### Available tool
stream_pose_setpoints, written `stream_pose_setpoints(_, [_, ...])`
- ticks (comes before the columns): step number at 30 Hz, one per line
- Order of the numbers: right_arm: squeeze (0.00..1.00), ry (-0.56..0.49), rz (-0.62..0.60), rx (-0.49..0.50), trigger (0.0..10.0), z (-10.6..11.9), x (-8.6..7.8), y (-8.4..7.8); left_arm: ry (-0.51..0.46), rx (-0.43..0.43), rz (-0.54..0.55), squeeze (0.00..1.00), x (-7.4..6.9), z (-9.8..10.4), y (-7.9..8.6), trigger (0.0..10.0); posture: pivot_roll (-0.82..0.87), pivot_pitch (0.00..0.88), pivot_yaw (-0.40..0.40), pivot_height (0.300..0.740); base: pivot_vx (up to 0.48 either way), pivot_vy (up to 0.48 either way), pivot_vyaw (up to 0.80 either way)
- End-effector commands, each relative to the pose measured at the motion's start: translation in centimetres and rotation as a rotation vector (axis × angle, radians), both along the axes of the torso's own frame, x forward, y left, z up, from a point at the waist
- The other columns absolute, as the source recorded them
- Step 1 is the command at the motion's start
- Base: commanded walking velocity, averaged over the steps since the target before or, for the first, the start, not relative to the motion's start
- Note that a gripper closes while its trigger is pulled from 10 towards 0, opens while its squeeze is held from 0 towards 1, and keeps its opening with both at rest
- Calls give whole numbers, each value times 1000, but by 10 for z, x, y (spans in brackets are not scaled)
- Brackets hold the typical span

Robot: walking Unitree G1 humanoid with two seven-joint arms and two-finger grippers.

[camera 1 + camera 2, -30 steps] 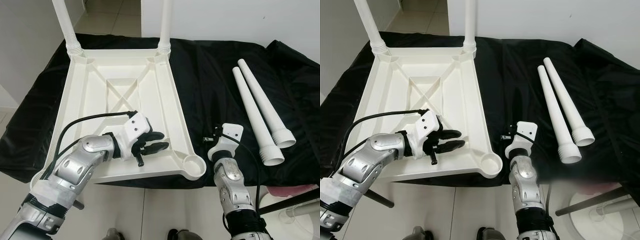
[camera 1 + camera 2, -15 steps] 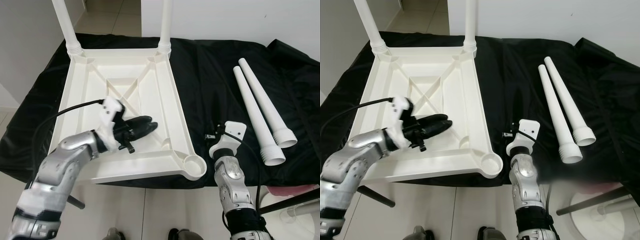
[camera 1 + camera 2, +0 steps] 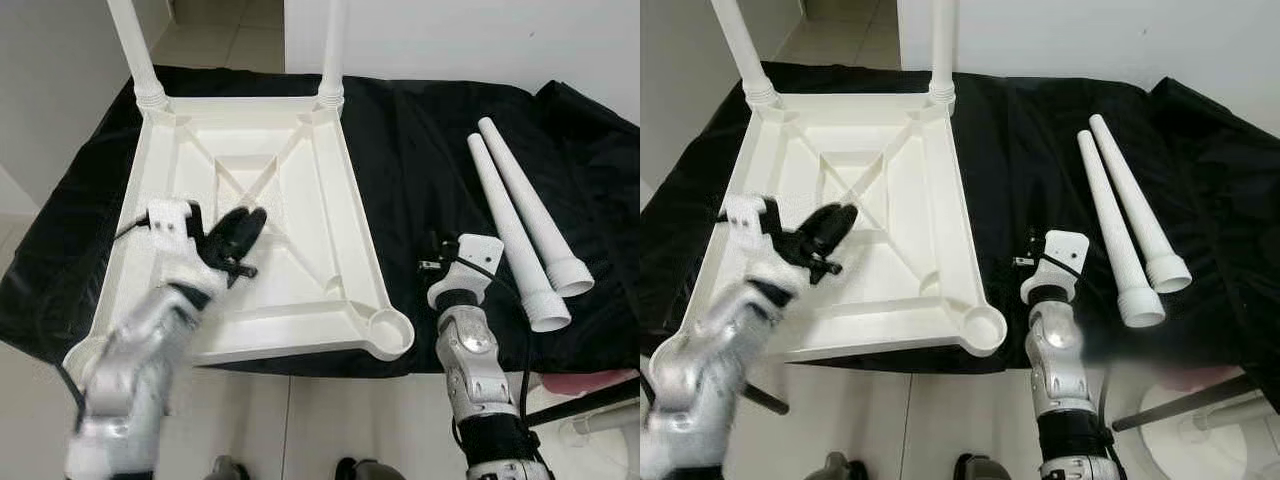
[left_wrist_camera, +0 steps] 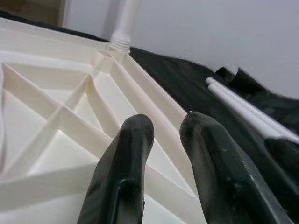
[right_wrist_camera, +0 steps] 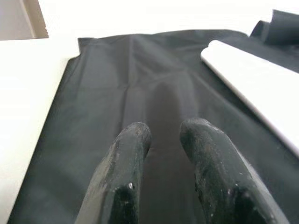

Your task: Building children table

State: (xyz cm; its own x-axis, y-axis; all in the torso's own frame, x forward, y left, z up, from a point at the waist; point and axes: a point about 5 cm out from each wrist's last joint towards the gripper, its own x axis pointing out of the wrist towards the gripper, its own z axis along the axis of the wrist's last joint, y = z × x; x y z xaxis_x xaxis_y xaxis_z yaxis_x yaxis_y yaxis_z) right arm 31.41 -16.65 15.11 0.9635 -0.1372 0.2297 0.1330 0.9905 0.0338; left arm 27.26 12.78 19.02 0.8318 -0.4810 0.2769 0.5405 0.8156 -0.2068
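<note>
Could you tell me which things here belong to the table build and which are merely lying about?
For the job: upturned white tabletop, its two fitted legs, two loose legs, left gripper, right gripper.
Lying about: black cloth.

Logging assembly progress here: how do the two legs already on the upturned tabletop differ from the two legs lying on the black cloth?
The fitted legs stand upright in the far corner sockets of the tabletop; the loose legs lie flat, side by side, on the black cloth to its right. The fitted legs' threaded ends sit in sockets; the loose legs' wide ends lie open toward the robot. All are white tapered tubes.
</note>
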Motion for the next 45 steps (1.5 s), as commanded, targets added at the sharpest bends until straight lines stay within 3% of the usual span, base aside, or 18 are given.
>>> stream_pose_setpoints(1, [0,12,-20,-25,10000,1,-1,-2,-53,29,72,0,-5,7,0,10000,-1,107,-25,740,0,0,0])
stream_pose_setpoints(3, [0,12,-20,-25,10000,1,-1,-2,-53,29,72,0,-5,7,0,10000,-1,107,-25,740,0,0,0])
stream_pose_setpoints(4, [0,7,-24,-30,10000,3,-2,-3,-62,9,133,0,-6,7,5,10000,-5,103,-25,740,0,0,0])
stream_pose_setpoints(6, [0,-1,-32,-35,10000,6,-3,-6,12,-48,280,0,-1,-2,26,10000,-13,94,-25,740,0,0,0])
stream_pose_setpoints(8, [0,0,-35,-38,10000,5,-4,-6,50,-57,312,0,1,-7,30,10000,-13,91,-28,740,0,0,0])
stream_pose_setpoints(11, [0,1,-39,-43,10000,5,-5,-7,51,50,367,0,7,-12,30,10000,-11,90,-34,740,0,0,0])
stream_pose_setpoints(14, [0,-6,-67,-49,10000,6,-7,-12,52,125,417,0,27,-13,28,10000,-4,86,-44,740,0,0,0])
stream_pose_setpoints(17, [0,-7,-104,-55,10000,7,-9,-20,62,105,372,0,37,-13,24,10000,-3,85,-47,740,0,0,0])
stream_pose_setpoints(20, [0,-6,-113,-58,10000,7,-9,-22,60,97,357,0,38,-13,23,10000,-3,85,-47,740,0,0,0])
stream_pose_setpoints(24, [0,26,-185,-68,10000,2,-13,-41,87,293,211,0,45,-21,0,10000,-6,101,-46,740,0,0,0])
stream_pose_setpoints(30, [0,34,-210,-56,10000,2,-18,-47,70,255,197,0,50,-16,-5,10000,-15,110,-45,740,0,0,0])
stream_pose_setpoints(31, [471,39,-224,-64,10000,3,-19,-49,71,265,175,0,50,-17,-6,10000,-18,112,-43,740,0,0,0])
stream_pose_setpoints(32, [471,39,-224,-64,10000,3,-19,-49,71,265,175,0,50,-17,-6,10000,-18,112,-43,740,0,0,0])
stream_pose_setpoints(33, [1000,47,-243,-63,10000,2,-21,-52,71,265,156,0,50,-19,-8,10000,-23,113,-40,740,0,0,0])
stream_pose_setpoints(45, [1000,40,-331,-28,10000,9,-43,-83,72,264,117,0,46,-20,-11,10000,-28,125,-37,740,0,0,0])
